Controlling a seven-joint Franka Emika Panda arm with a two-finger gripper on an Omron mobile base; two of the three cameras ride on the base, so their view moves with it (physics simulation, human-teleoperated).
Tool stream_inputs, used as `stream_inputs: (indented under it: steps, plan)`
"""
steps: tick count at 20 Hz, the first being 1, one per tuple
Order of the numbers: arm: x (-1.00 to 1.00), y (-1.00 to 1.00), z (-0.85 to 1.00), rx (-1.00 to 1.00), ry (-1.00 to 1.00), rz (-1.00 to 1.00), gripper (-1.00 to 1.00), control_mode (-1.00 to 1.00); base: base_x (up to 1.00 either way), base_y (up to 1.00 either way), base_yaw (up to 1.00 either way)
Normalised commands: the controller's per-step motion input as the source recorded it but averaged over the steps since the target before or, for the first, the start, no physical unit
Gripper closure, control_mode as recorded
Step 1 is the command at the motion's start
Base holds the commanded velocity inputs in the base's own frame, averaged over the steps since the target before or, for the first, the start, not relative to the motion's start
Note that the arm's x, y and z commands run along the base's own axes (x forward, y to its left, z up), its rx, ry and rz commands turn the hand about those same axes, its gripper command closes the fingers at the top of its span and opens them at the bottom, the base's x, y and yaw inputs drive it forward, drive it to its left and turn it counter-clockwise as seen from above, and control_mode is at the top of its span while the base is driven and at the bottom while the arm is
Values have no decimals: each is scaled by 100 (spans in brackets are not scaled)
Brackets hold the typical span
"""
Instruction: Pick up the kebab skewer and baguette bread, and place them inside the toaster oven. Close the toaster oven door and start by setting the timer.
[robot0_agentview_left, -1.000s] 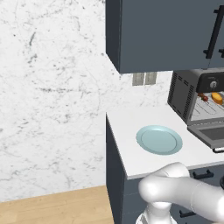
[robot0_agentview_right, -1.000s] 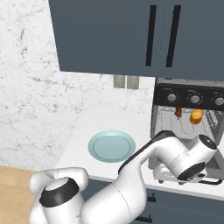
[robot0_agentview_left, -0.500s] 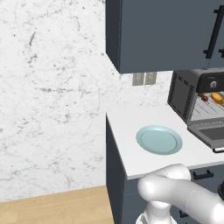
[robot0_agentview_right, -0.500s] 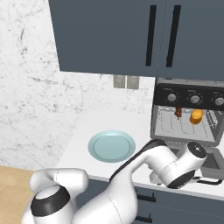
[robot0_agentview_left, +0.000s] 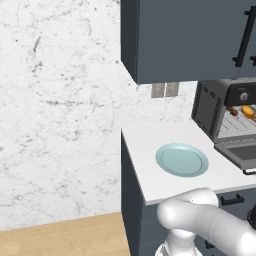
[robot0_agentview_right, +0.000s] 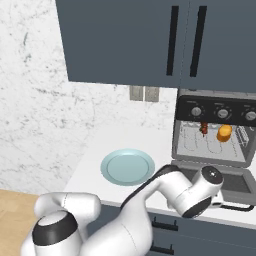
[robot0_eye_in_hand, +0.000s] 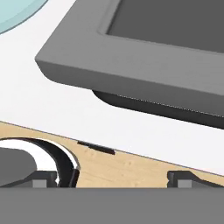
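The toaster oven (robot0_agentview_right: 186, 131) stands at the right of the counter. Its door (robot0_agentview_right: 231, 183) lies open and flat. On the wire rack inside lie the kebab skewer (robot0_agentview_right: 203, 129) and the baguette bread (robot0_agentview_right: 224, 132); both also appear in the left base view, the skewer (robot0_agentview_left: 232, 111) beside the baguette (robot0_agentview_left: 247, 111). Three round knobs (robot0_agentview_right: 222, 113) sit on the control strip; I cannot tell which is the timer. My gripper (robot0_eye_in_hand: 113, 179) is open and empty, low in front of the door's near corner (robot0_eye_in_hand: 131, 65). The door's dark handle (robot0_eye_in_hand: 153, 107) runs just below that edge.
A pale blue plate (robot0_agentview_right: 127, 166) sits on the white counter (robot0_agentview_left: 145, 150) left of the oven. Dark wall cabinets (robot0_agentview_right: 150, 40) hang above. Dark base cabinet fronts (robot0_agentview_right: 170, 235) lie under the counter edge. Wood floor (robot0_agentview_left: 60, 235) shows below.
In the right base view my hand has sunk and shifted a little left, from over the open door to in front of its front edge. The jaws stay open.
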Motion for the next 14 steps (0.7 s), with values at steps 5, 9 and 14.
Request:
stream_inputs:
  steps: [5, 9, 14]
  plan:
    - [24, 0, -17, 0, 0, -4, -100, -100, 0, 0, 0]
    - [17, 0, -21, 0, 0, -4, -100, -100, 0, 0, 0]
    - [20, 0, -22, 0, -1, -5, -100, -100, 0, 0, 0]
